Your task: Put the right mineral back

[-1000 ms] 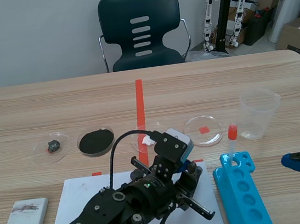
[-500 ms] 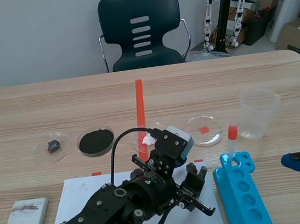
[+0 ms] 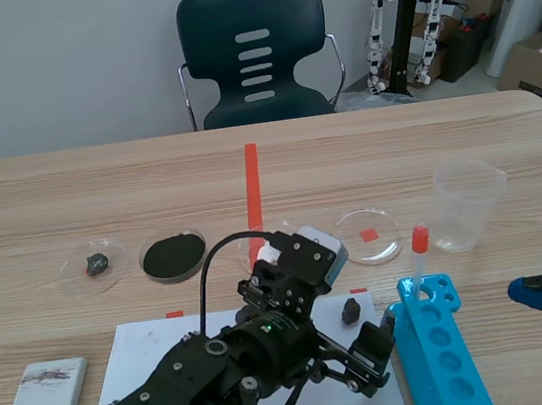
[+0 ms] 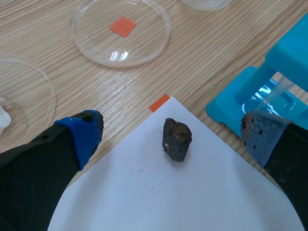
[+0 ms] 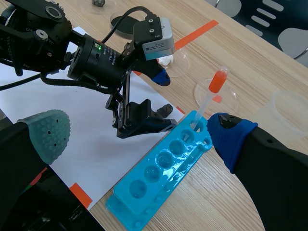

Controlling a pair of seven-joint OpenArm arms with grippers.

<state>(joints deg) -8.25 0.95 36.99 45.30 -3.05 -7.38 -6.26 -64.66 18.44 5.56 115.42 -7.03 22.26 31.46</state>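
Two hands open: left hand [image 4: 173, 132] low, straddling mineral [image 4: 176, 139]; right hand [image 5: 137, 129] aside.

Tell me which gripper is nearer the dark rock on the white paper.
Left. The left gripper is open around the dark rock, one finger on each side, not touching. The right gripper sits beyond the blue rack, well apart.

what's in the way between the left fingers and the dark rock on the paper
Nothing visible. The dark rock lies bare on the white paper, between the open fingers of the left gripper, touched by neither. The blue rack stands outside one finger, not between.
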